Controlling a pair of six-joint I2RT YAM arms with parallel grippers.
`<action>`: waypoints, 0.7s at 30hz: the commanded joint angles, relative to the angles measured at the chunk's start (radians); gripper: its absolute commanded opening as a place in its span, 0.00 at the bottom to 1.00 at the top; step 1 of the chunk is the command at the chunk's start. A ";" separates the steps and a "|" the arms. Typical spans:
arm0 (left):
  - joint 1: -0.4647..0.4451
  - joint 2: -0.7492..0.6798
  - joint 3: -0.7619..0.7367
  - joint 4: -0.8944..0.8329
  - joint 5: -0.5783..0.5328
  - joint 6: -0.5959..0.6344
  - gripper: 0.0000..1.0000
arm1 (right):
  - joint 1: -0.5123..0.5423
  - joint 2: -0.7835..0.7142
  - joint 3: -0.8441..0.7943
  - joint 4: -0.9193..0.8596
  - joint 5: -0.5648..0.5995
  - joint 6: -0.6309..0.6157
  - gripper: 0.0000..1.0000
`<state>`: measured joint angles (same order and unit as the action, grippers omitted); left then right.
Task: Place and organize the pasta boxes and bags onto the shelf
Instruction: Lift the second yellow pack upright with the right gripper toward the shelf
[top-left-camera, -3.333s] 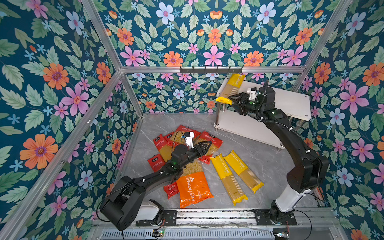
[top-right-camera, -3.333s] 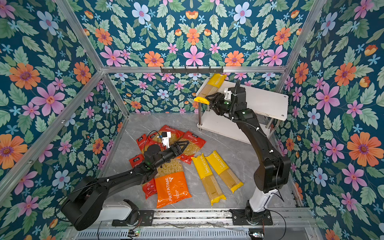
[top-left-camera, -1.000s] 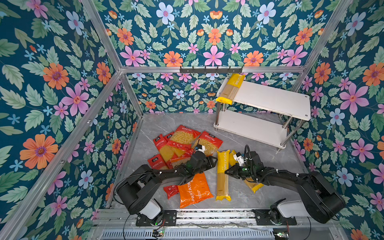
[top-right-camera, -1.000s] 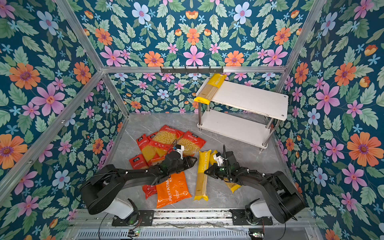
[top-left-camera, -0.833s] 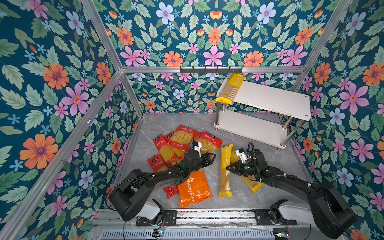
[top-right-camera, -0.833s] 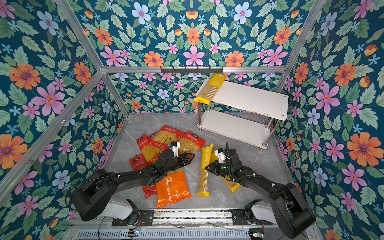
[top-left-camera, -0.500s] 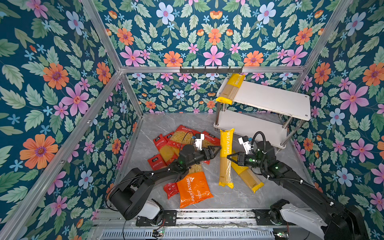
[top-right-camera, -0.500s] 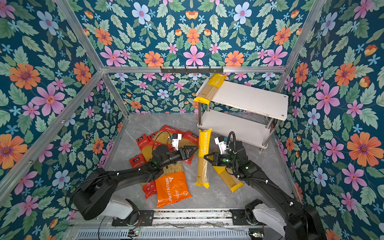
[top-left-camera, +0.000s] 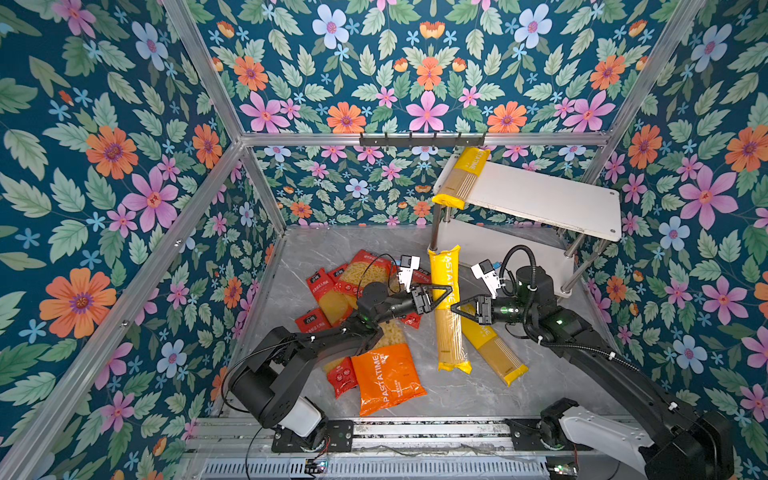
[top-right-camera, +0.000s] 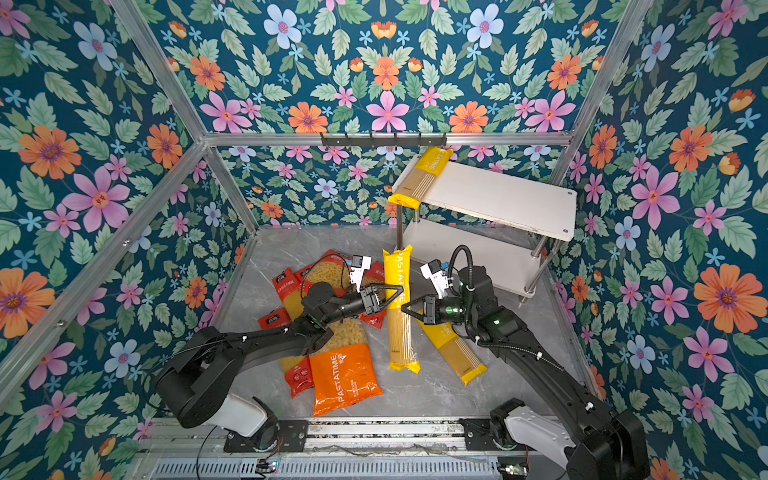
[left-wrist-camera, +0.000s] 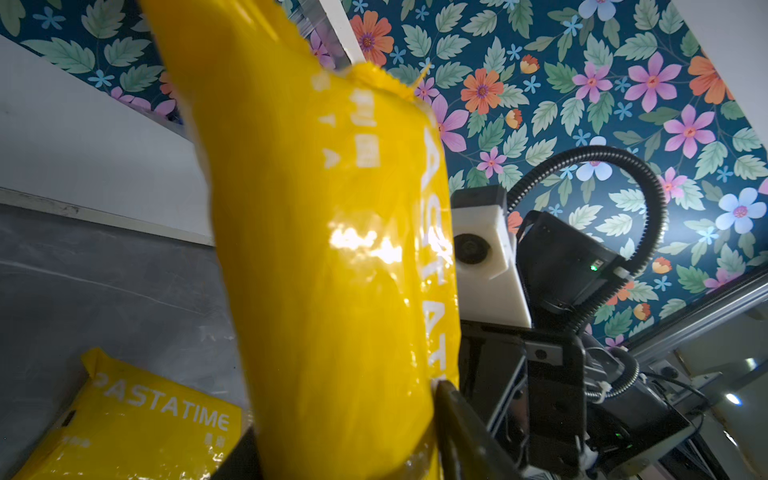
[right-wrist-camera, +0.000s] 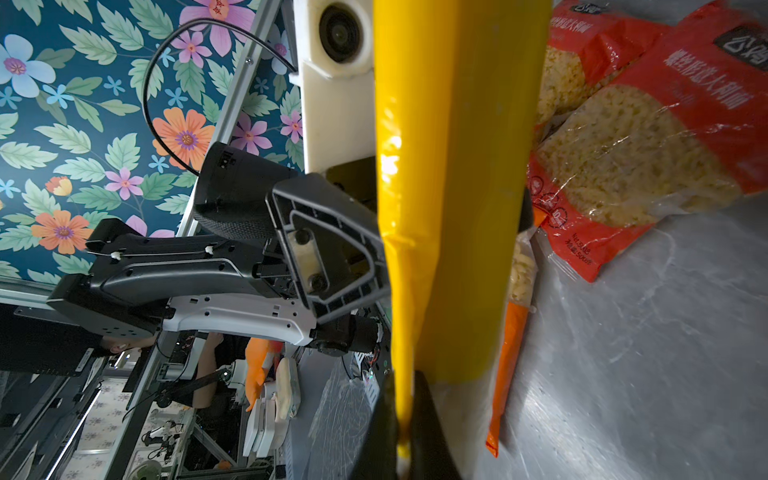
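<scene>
A long yellow PASTATIME spaghetti pack (top-left-camera: 444, 266) (top-right-camera: 397, 270) hangs lifted and tilted over the floor, its top end near the shelf's (top-left-camera: 540, 199) lower board. My left gripper (top-left-camera: 444, 296) (left-wrist-camera: 345, 449) is closing around the pack's body from the left. My right gripper (top-left-camera: 455, 307) (right-wrist-camera: 401, 415) is shut on the pack's thin side seam from the right. A second yellow pack (top-left-camera: 461, 178) lies on the left end of the top board. A third (top-left-camera: 492, 349) lies on the floor under the right arm.
Red pasta packs (top-left-camera: 332, 291) and an orange macaroni bag (top-left-camera: 386, 378) lie in a heap on the grey floor under the left arm. A black hook rail (top-left-camera: 422, 139) runs along the back wall. Floral walls and aluminium posts close in the cell.
The right gripper has come down from the shelf and lifted the yellow pack off the floor. The left gripper has come in from the left and is closing on the same pack.
</scene>
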<state>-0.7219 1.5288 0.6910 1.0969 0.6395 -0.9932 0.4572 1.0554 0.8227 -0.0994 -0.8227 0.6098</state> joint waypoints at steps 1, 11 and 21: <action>-0.001 -0.009 0.009 0.076 0.013 -0.013 0.38 | 0.004 -0.009 -0.016 0.119 -0.051 0.029 0.09; -0.001 -0.090 0.074 -0.080 -0.073 0.046 0.19 | 0.008 -0.182 -0.222 0.134 0.213 0.171 0.50; -0.002 -0.074 0.158 -0.136 -0.210 -0.006 0.18 | 0.109 -0.289 -0.305 0.152 0.324 0.150 0.72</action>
<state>-0.7227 1.4532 0.8352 0.8829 0.4881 -0.9577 0.5552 0.7609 0.5129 0.0025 -0.5426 0.7589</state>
